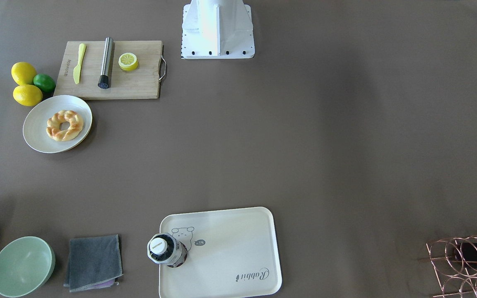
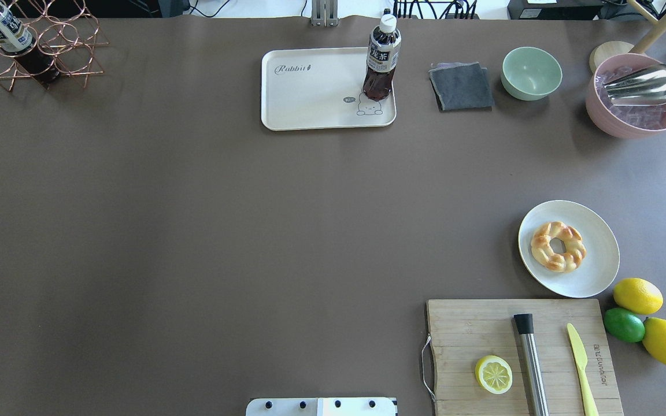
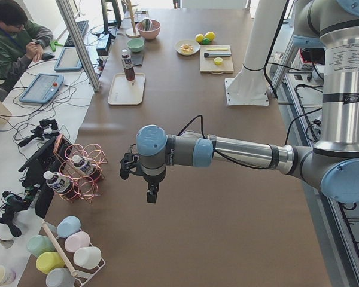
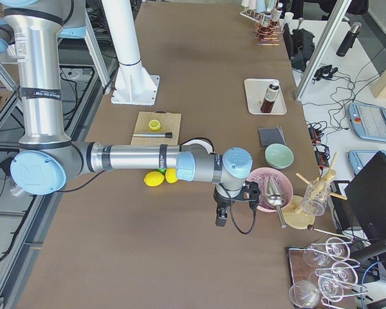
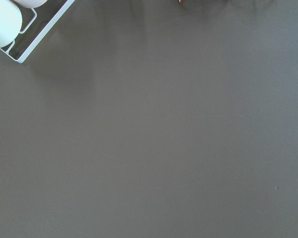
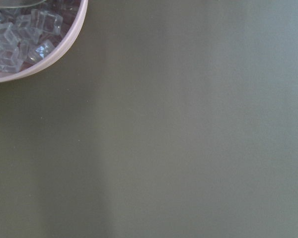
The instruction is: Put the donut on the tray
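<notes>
The braided golden donut (image 1: 65, 125) lies on a round off-white plate (image 1: 35, 140) next to the cutting board; it also shows in the overhead view (image 2: 558, 246). The cream-white tray (image 1: 238, 236) with the bear drawing and "Rabbit" script lies at the table's far side (image 2: 310, 98), with a dark tea bottle (image 2: 381, 60) standing on one corner. My left gripper (image 3: 151, 196) hangs over the table's left end, far from both. My right gripper (image 4: 220, 219) hangs beside the pink bowl. I cannot tell whether either is open or shut.
A wooden cutting board (image 2: 483, 335) holds a lemon half (image 2: 493, 374), a steel muddler and a yellow knife. Two lemons and a lime (image 2: 624, 324) lie beside it. A green bowl (image 2: 531, 72), a grey cloth (image 2: 461, 85), a pink ice bowl (image 2: 636, 95) and a copper bottle rack (image 2: 38, 49) stand along the far edge.
</notes>
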Available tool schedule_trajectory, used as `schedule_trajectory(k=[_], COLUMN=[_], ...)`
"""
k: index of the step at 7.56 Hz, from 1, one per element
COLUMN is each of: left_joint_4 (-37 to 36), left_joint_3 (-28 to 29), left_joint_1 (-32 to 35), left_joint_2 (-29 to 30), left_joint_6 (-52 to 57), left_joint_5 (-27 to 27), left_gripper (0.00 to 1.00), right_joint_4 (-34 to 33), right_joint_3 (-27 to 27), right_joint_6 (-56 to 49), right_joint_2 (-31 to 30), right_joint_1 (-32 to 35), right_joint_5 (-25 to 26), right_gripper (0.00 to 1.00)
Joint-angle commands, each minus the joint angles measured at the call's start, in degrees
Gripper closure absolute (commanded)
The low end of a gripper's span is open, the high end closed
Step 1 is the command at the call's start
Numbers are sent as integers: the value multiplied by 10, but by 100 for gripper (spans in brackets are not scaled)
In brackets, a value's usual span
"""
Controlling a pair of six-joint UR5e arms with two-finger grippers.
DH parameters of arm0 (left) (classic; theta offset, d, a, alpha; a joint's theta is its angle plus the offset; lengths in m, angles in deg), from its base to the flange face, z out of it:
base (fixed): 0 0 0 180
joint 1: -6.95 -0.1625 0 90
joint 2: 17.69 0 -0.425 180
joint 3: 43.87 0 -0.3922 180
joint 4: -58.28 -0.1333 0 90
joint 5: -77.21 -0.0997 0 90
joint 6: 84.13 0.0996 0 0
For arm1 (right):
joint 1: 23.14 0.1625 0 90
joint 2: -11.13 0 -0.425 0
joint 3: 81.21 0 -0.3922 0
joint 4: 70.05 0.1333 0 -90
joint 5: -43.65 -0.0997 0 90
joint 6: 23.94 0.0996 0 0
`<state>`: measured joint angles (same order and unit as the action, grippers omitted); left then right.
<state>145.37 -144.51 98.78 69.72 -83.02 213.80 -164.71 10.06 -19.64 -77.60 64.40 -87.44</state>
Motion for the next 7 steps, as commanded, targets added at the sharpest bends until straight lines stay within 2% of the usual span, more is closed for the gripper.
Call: schedule_trajectory(k=[1,2,7], left_joint_4=[14,14,32], left_joint_3=[7,6,11], left_joint_1=[8,16,12], left_joint_2=[11,7,13], left_joint_6=[-17,-17,55], left_joint_5=[-5,0,0], left_gripper=[1,1,1], right_joint_4=[4,4,3], right_joint_3=[3,28,26], right_joint_6=[-2,-16,-96], right_joint_2=[11,5,-1], right_joint_1=[1,2,3], right_joint_5=[3,6,-17], right_gripper=[0,0,0])
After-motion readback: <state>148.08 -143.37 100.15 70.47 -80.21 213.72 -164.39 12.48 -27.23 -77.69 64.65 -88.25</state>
